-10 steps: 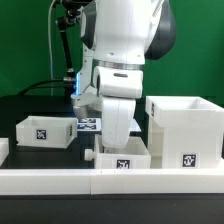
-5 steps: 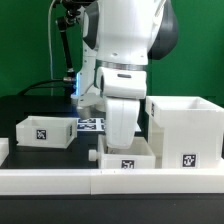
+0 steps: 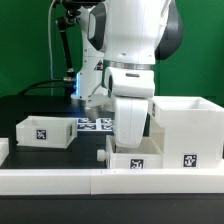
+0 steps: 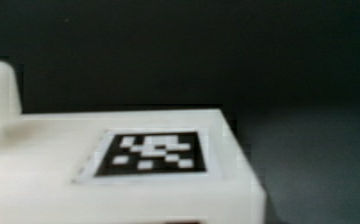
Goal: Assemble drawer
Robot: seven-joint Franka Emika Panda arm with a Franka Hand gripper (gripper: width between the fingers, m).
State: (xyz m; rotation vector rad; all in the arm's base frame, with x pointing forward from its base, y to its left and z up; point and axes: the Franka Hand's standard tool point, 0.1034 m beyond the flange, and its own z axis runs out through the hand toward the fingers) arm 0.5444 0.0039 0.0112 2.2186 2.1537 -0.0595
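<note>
The drawer's tall hollow housing [image 3: 186,126] stands at the exterior view's right. One small tagged tray [image 3: 134,160] sits in front of my arm, close beside the housing, with a small knob [image 3: 102,156] on its outer end. My gripper [image 3: 132,141] reaches down into this tray; its fingertips are hidden by the hand and the tray wall. In the wrist view the tray's white wall [image 4: 52,190] with its square tag [image 4: 154,155] fills the lower left, and no finger shows. A second tagged tray [image 3: 45,131] lies at the exterior view's left.
A long low white rail [image 3: 60,181] edges the table along the front. The marker board [image 3: 93,124] lies flat behind the trays. A black stand with cables [image 3: 66,50] rises at the back.
My gripper and the middle tray have moved together toward the exterior view's right, nearer the housing. The left tray and the housing have not moved.
</note>
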